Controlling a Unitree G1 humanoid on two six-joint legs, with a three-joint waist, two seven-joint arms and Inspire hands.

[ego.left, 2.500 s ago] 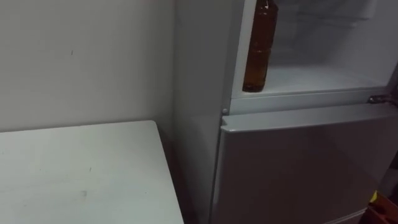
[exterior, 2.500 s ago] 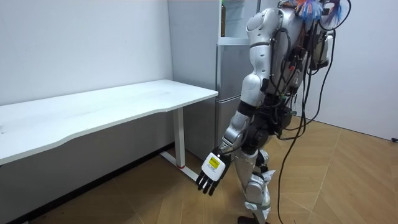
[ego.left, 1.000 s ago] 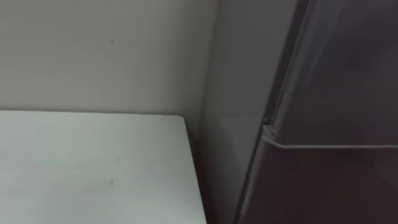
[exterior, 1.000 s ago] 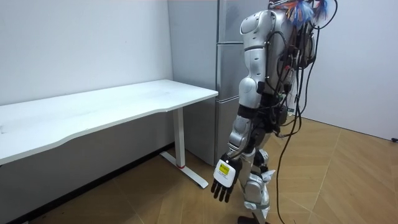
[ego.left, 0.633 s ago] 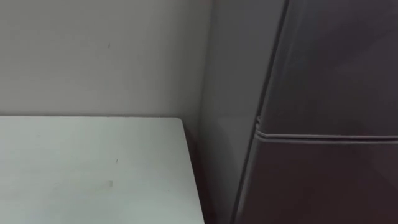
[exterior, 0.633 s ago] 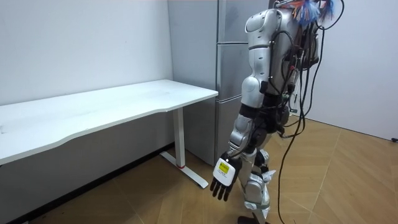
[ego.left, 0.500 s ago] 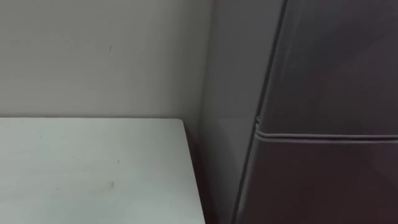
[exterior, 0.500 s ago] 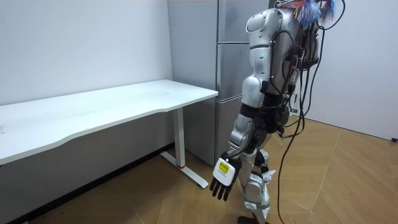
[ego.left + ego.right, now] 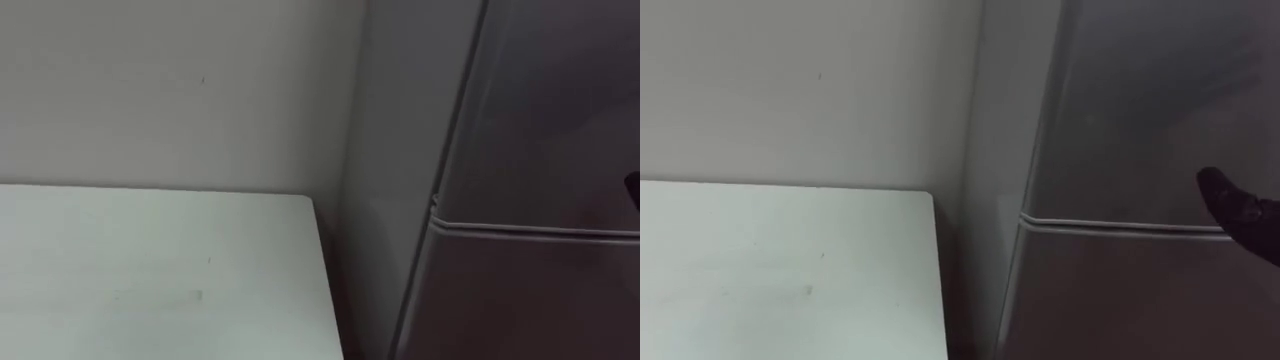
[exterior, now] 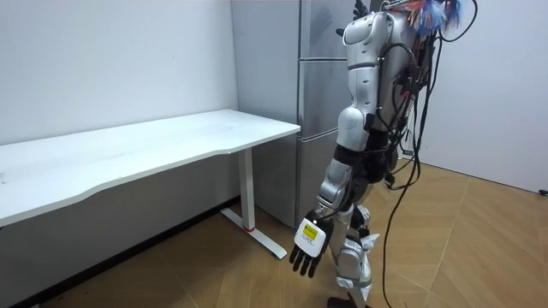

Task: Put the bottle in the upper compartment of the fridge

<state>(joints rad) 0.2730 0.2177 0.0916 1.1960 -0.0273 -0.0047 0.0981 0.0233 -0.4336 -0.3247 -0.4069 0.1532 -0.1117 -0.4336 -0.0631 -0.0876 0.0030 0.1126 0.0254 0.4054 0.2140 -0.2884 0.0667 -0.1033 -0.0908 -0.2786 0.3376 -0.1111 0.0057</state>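
**Bottle:** its look and whereabouts cannot be told. The upper fridge door, plain grey, stands shut.

**Right hand**: dark and cut off by the right eye view's edge. It sits before the fridge front at the seam between the upper fridge door and the lower door. Its fingers are spread.

**Left hand**: hangs low beside the leg, fingers relaxed and loosely spread, holding nothing.

**Counter**: white, left of the right hand's fingers. Its corner is just beside the fridge's side panel. In the room view it stands higher than the left hand's fingers.

**Wall**: pale, behind the counter.

**Stance:** the robot stands upright, close before the fridge.
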